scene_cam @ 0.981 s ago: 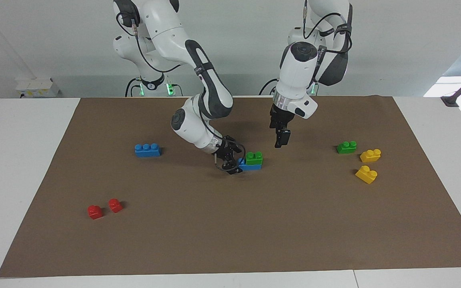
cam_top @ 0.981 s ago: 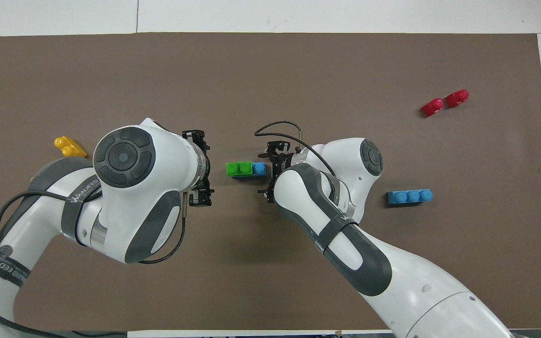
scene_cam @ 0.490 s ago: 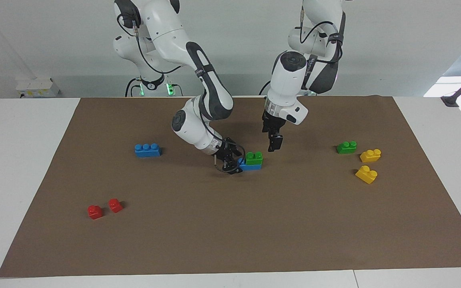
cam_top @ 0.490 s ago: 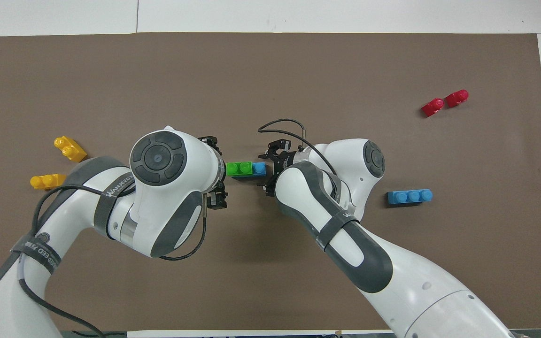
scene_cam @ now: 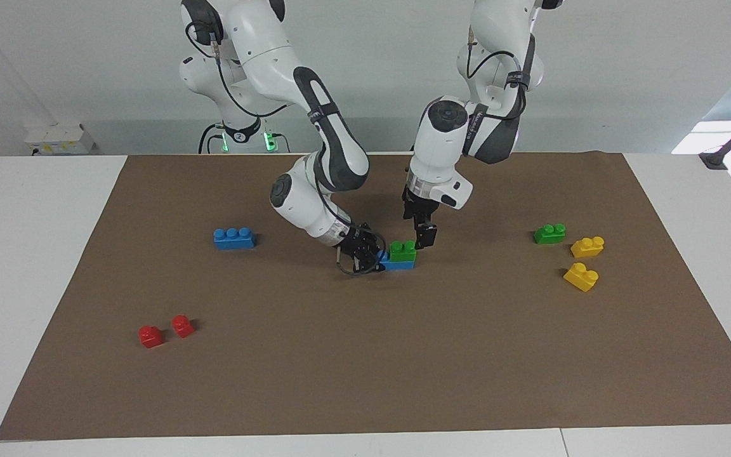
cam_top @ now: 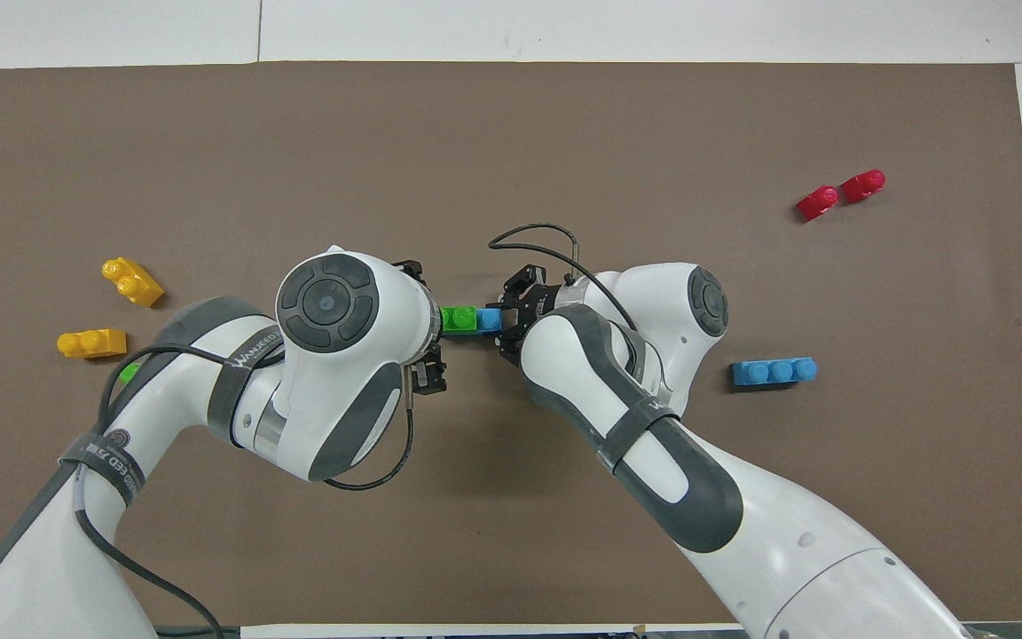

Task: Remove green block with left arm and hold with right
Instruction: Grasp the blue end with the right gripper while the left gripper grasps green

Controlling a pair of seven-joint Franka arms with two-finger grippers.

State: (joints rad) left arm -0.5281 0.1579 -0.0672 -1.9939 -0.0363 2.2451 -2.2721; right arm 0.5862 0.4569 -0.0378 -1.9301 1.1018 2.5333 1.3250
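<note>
fingers of the right gripper (scene_cam: 375, 260) closed on the blue brick (scene_cam: 398, 264) at frame centre, with the green block (scene_cam: 403, 251) stacked on it. left gripper (scene_cam: 424, 237), fingers open, hovers well above the block's free end. block's long axis runs between the two grippers; right is nearer.

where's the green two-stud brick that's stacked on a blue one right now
The green two-stud plastic brick sits on a blue plastic brick mid-mat in the facing view, between the right gripper at the blue brick's end and the left gripper above it.
</note>
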